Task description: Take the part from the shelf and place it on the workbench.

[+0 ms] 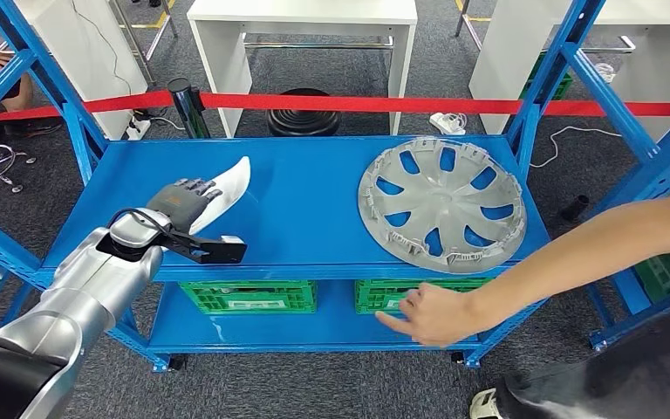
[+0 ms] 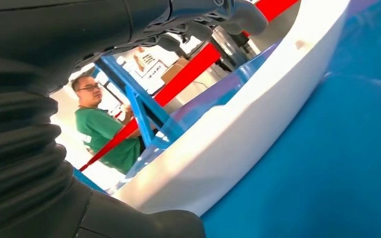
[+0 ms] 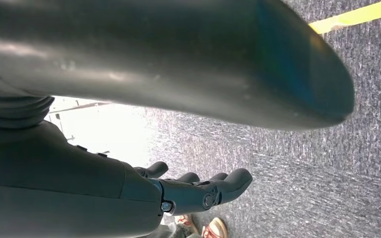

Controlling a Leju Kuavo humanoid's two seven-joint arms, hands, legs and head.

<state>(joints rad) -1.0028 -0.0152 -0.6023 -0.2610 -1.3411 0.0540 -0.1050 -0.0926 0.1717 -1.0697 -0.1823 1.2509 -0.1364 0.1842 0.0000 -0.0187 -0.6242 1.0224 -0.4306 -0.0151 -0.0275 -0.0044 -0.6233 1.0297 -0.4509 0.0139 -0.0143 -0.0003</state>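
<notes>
We find the left hand [image 1: 185, 202] laid over the near end of the curved white plastic part [image 1: 227, 189], which lies flat on the blue metal shelf [image 1: 305, 209]; whether its fingers actually grip it we cannot tell. The right hand [image 3: 198, 191] hangs over grey carpet, fingers loosely extended, holding nothing. We judge the smooth, tapered part liable to slide or pivot out on lifting. A person's hand [image 1: 432, 314] near the shelf's front edge risks contact.

White part [image 1: 229, 187], blue shelf [image 1: 305, 209], grey hubcap [image 1: 442, 203], red barrier tape [image 1: 384, 104]
</notes>
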